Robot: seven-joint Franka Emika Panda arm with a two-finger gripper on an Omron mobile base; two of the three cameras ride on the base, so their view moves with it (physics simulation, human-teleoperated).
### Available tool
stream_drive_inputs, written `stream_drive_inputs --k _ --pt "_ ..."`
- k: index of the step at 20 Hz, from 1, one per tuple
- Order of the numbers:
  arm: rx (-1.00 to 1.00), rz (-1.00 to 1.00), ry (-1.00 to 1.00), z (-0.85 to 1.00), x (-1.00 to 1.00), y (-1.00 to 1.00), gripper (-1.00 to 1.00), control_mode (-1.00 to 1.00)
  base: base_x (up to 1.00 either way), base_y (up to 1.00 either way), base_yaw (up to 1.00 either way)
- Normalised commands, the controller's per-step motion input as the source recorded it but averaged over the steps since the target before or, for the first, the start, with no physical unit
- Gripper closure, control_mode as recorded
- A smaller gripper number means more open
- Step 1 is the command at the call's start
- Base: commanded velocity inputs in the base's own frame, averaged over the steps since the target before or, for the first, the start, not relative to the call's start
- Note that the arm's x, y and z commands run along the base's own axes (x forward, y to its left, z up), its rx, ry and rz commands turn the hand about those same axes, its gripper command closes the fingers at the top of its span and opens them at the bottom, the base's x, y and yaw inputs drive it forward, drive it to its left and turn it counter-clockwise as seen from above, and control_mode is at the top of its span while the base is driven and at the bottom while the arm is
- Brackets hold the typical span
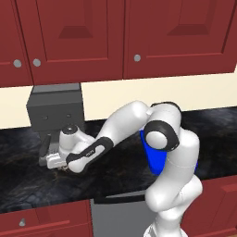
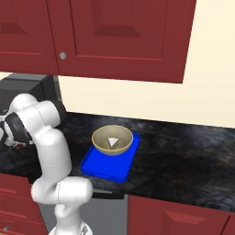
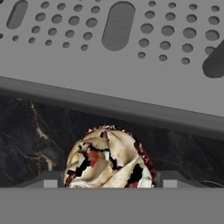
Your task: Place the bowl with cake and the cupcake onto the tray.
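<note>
My claw (image 3: pixel 107 183) sits low over the dark marbled counter (image 3: pixel 30 135) with the cupcake (image 3: pixel 109 159) right between its two finger tips (image 3: pixel 50 183); the tips flank the cake on either side, but I cannot tell whether they press it or stand just clear of it. The cupcake looks round, with a pale cream swirl broken by dark brown and red patches. Just beyond it runs the grey perforated drip grate (image 3: pixel 131 39) of the coffee machine (image 1: pixel 53 111), its front lip close above the cupcake in the hand view, so room ahead is tight. From the left base view my hand (image 1: pixel 58 159) is tucked at the foot of that machine, with bare counter toward me. Well apart to the right, the tan bowl with cake (image 2: pixel 112 140) rests on the far end of the blue tray (image 2: pixel 108 167), its white slice inside; the tray's near half is bare, close to the counter's front edge.
</note>
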Motion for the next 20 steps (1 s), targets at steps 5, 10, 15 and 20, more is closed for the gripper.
stream_drive_inputs --k 5,10,15,20 --pt "0.00 0.00 0.00 0.16 -0.01 -0.04 1.00 -1.00 0.00 0.00 0.00" --pt "0.03 0.00 0.00 0.38 -0.17 -0.64 1.00 -1.00 0.00 0.00 0.00" --pt "0.05 0.00 0.01 0.30 -0.21 -0.76 1.00 -1.00 0.00 0.00 0.00" --pt "0.04 0.00 0.04 0.36 -0.12 -0.85 1.00 -1.00 0.00 0.00 0.00"
